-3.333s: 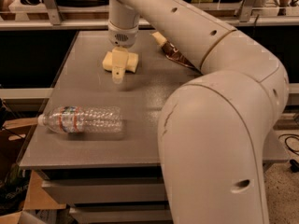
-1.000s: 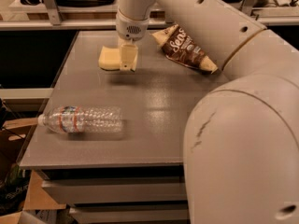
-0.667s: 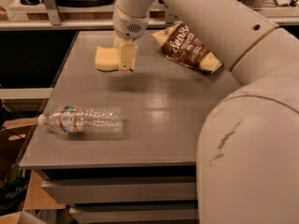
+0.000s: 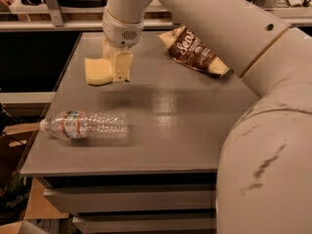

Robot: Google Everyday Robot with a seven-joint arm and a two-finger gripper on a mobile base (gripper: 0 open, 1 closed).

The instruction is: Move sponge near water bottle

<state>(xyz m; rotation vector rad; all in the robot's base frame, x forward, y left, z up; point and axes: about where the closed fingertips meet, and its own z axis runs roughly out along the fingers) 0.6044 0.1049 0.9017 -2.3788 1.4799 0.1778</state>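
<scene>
Holding the sponge (image 4: 97, 71) in my gripper (image 4: 120, 76), I am hanging over the far left part of the table (image 4: 185, 121). My fingers (image 4: 123, 65) are pointing down and squeezing the right end of the sponge. The rest of the sponge is sticking out to the left. It is pale yellow, much like my fingers. A dark shadow is lying on the table just below and to the right, so the sponge is looking lifted a little off the top.

The bottle (image 4: 87, 125) is lying on its side near the front left edge of the table. Its white cap (image 4: 43, 125) is pointing left, and its label (image 4: 73, 126) is sitting close to the cap. The sponge is hanging behind the bottle, and the two are not touching.

A brown bag (image 4: 195, 52) is lying flat at the back right. My big pale arm (image 4: 204, 13) is reaching in from the right, passing over the bag.
</scene>
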